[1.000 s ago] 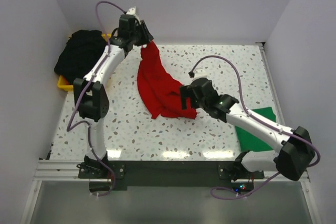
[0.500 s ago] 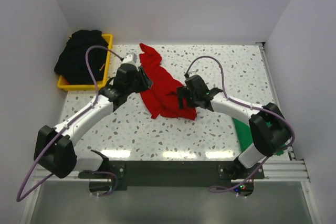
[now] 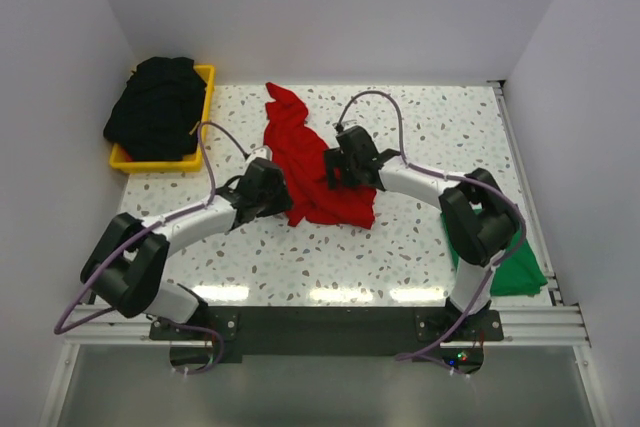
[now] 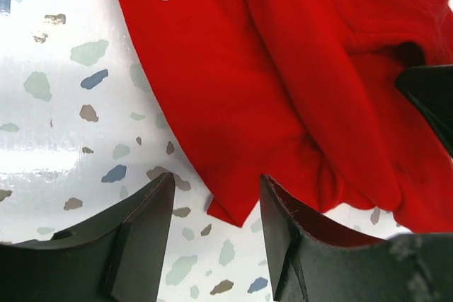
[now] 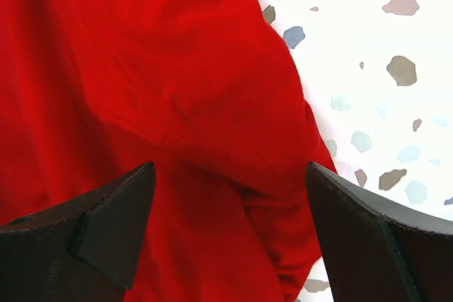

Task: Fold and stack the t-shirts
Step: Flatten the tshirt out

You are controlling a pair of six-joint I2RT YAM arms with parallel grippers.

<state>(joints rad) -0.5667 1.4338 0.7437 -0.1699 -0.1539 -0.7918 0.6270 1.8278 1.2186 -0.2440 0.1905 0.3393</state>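
The red t-shirt lies crumpled at the centre of the table, flanked apparently for spreading. The left gripper, released, straddles its 7 o'clock hem corner, and the right gripper gapes empty over its 3 o'clock side. Bare table toward 6 o'clock offers room; the black t-shirts sit at 10, the green t-shirt at 4.

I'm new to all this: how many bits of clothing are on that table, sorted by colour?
red t-shirt: 1
green t-shirt: 1
black heap: 1, in the yellow tray; how many shirts it holds cannot be told
Total: 3 lots of cloth
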